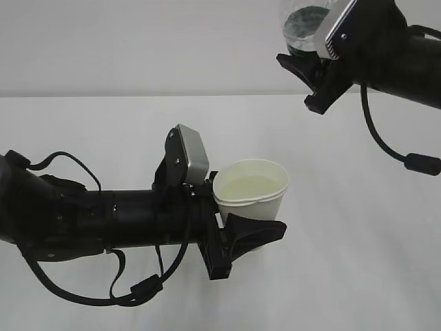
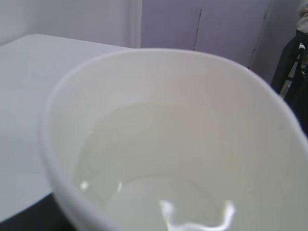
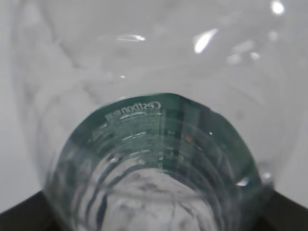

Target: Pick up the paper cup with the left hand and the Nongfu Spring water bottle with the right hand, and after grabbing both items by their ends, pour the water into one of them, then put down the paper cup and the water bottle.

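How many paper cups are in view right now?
1. The paper cup sits held in the left tool near the table's middle, with liquid inside. None other shows, though the arms may hide some.

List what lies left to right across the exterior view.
Left arm → left gripper holding the paper cup with water → water bottle → right gripper on the right arm.

The plain white matte table spreads flat under both arms to a pale back wall. No loose object shows lying on its visible surface; only soft shadows.
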